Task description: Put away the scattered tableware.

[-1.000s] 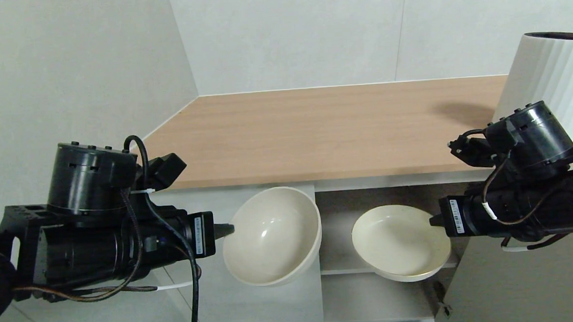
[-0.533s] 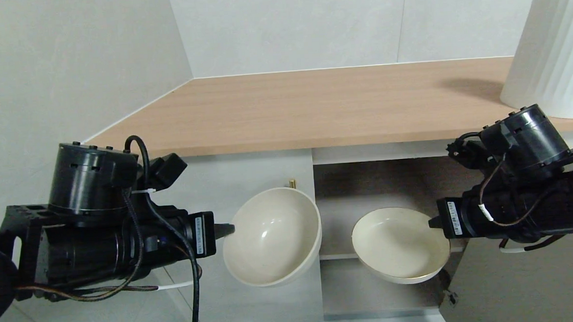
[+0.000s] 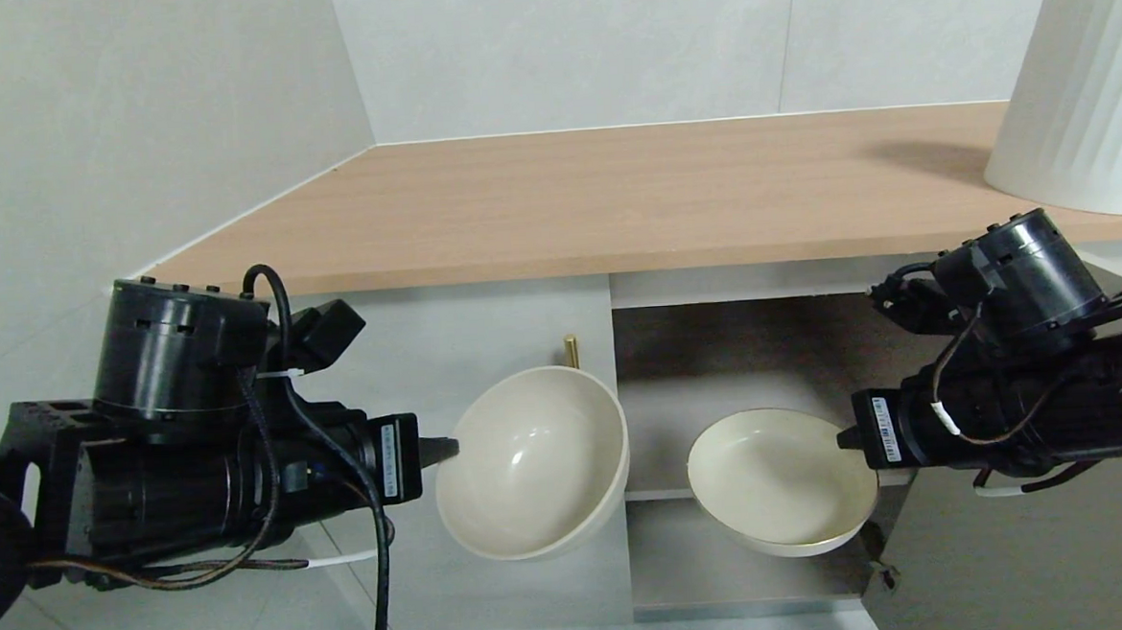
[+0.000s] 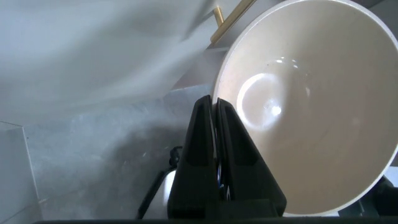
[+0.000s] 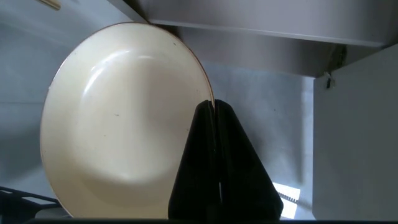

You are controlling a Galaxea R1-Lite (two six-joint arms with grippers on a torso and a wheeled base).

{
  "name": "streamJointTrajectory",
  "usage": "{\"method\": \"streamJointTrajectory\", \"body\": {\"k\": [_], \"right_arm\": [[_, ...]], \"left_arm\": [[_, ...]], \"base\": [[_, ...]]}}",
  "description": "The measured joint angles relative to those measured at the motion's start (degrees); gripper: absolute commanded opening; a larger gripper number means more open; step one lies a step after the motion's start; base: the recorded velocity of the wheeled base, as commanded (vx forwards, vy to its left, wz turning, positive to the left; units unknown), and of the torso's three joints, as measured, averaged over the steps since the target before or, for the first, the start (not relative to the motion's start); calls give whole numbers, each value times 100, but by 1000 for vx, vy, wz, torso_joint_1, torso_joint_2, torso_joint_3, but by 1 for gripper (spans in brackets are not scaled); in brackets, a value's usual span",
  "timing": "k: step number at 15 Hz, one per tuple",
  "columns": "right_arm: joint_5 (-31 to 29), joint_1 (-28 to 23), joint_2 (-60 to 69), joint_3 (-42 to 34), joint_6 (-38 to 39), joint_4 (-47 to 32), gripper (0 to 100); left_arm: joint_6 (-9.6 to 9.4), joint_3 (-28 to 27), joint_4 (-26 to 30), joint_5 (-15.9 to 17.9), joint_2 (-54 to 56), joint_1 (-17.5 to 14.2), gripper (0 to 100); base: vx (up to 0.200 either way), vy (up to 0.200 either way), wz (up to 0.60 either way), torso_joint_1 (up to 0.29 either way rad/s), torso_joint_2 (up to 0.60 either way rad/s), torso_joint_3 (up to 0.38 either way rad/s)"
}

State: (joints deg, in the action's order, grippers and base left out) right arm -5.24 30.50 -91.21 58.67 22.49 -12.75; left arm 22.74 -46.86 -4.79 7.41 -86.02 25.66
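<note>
Two pieces of cream tableware are in the air, one per arm. The deeper one, a round bowl, is held by its rim in the left gripper, tipped so that its hollow faces up and toward the camera. In the left wrist view the two black fingers are pressed close together with the bowl's thin edge pinched between them. The shallower one, a wide dish with a low rim, hangs just to the right of the bowl and apart from it. The right gripper holds it by its right edge, its fingers likewise closed tight on the rim. Both pieces sit below the bench and in front of the grey cabinet under it. The bowl is before the one closed door, just under that door's single brass knob. The dish is before the open compartment, level with its one shelf — whether the far rim reaches over the shelf cannot be told. On the wooden bench top stands one ribbed white shade, at the far right, near the pale tiled wall.
</note>
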Motion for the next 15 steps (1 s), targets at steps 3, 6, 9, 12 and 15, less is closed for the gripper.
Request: {"method": "streamJointTrajectory", "body": {"k": [3, 6, 9, 12, 15], "right_arm": [[-1, -5, -267, 4, 0, 112, 0], [-4, -21, -727, 0, 9, 305, 0], [-9, -79, -1356, 1, 41, 679, 0], [-17, -274, -2149, 22, 61, 1392, 0], [-72, -512, -2827, 52, 238, 2304, 0]], "left_arm": [[1, 0, -2, -5, 2, 0, 0], [-13, 1, -2, -2, 2, 0, 0], [-33, 11, -2, -5, 2, 9, 0], [-33, 11, -2, -5, 2, 18, 0], [-43, 17, -2, -5, 0, 18, 0]], "base": [[0, 0, 0, 0, 0, 0], [0, 0, 0, 0, 0, 0], [0, 0, 0, 0, 0, 0], [0, 0, 0, 0, 0, 0], [0, 0, 0, 0, 0, 0]]}}
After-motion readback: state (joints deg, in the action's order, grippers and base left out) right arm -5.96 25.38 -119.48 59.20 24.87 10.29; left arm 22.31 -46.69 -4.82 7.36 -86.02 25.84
